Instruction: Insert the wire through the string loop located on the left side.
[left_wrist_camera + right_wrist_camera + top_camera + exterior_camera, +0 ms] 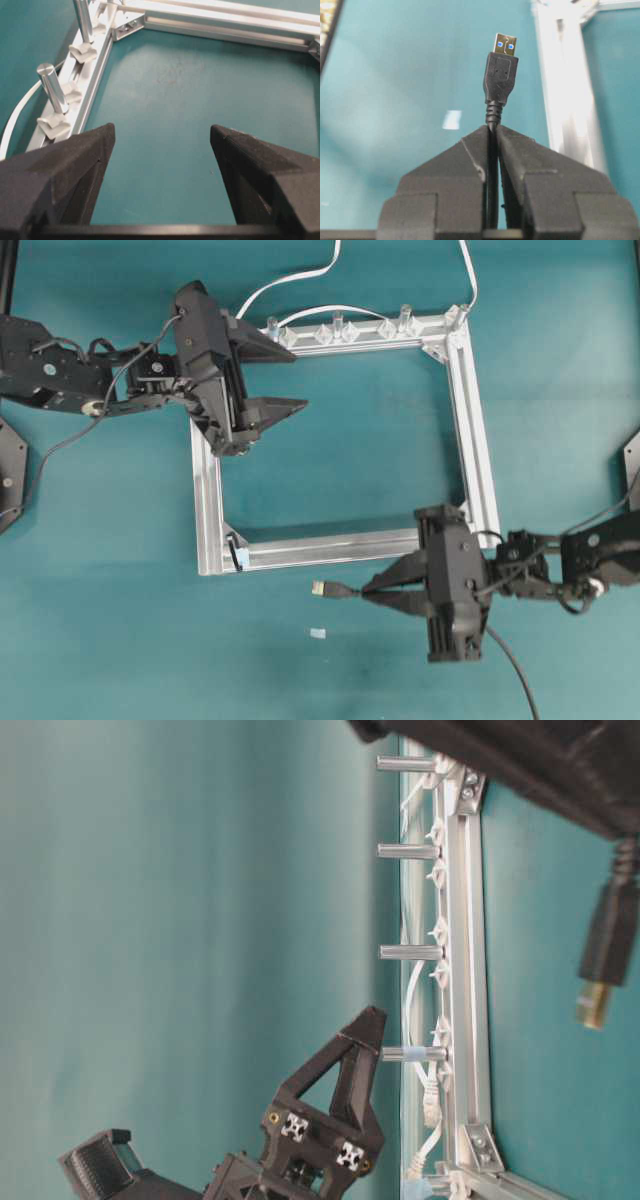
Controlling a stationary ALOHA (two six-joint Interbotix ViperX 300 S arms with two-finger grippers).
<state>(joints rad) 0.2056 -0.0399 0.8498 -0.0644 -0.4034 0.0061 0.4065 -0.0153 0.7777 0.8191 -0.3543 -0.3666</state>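
The wire (340,590), thin and black, ends in a black USB plug with a metal tip pointing left, lying level just near of the frame's near rail. The string loop (236,552), dark with seemingly light blue, sits at the frame's near-left corner.

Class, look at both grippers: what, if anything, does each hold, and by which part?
The right gripper is shut on the wire, pinching the cable just behind the plug's ribbed collar. The left gripper is open and holds nothing.

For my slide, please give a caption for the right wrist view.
Right pincer shut on the wire, metal plug tip pointing forward, beside the aluminium frame.
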